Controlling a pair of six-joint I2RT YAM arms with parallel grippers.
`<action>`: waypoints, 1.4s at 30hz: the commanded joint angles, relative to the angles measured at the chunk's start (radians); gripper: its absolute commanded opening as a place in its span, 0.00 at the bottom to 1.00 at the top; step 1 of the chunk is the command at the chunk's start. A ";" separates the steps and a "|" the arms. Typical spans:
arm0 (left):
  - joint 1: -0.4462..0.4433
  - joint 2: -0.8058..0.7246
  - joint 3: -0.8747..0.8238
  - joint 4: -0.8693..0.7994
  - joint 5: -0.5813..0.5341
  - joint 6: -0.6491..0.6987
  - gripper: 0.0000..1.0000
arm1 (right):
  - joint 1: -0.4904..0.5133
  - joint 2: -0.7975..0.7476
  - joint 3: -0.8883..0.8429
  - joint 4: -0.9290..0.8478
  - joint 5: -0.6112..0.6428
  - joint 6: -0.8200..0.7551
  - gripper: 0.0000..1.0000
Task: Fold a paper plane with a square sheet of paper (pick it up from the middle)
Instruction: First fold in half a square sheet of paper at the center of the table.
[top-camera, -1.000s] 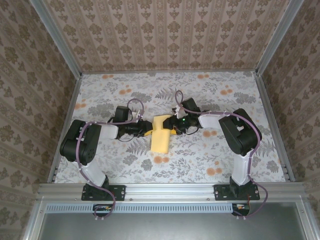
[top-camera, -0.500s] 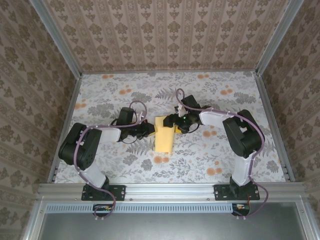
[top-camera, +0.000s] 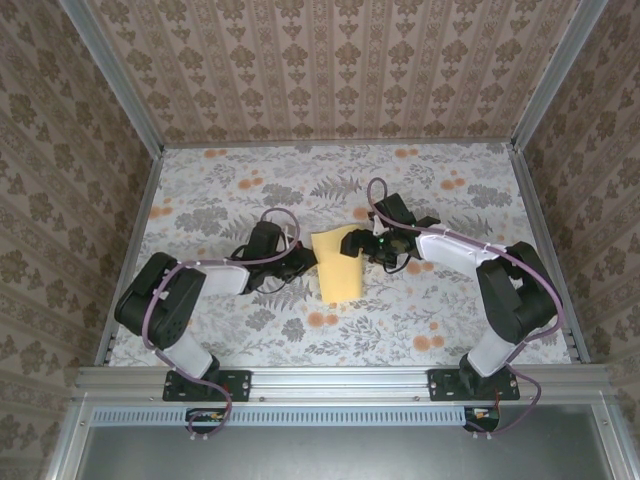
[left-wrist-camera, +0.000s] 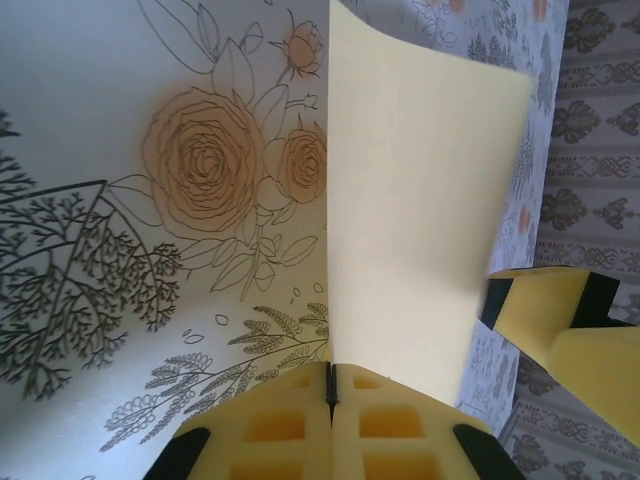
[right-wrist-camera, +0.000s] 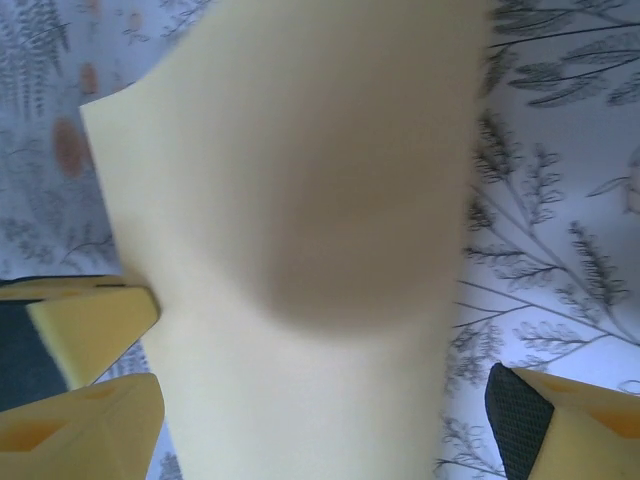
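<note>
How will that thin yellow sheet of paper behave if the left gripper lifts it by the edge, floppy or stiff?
Probably floppy: the thin yellow paper sheet bows and curls at its far edge with only the shut left gripper pinching one side. Likely very light, since that small pinch holds it. A push would probably buckle something this thin.

A flat tabletop covered in pale cloth (top-camera: 440, 300) printed with grey ferns and orange flower blotches (top-camera: 322, 320) lies between brown damask-patterned walls (top-camera: 340, 70), a silver aluminium rail (top-camera: 340, 381) along its near edge.
</note>
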 joint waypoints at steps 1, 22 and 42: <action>-0.014 0.027 0.029 0.032 -0.002 -0.013 0.00 | 0.008 0.002 0.019 -0.072 0.075 -0.029 0.87; -0.086 0.257 0.357 -0.165 0.124 0.154 0.00 | -0.030 0.039 0.008 -0.083 0.119 -0.076 0.82; -0.084 0.325 0.451 -0.332 0.049 0.223 0.11 | -0.060 0.160 0.034 -0.130 0.089 -0.104 0.58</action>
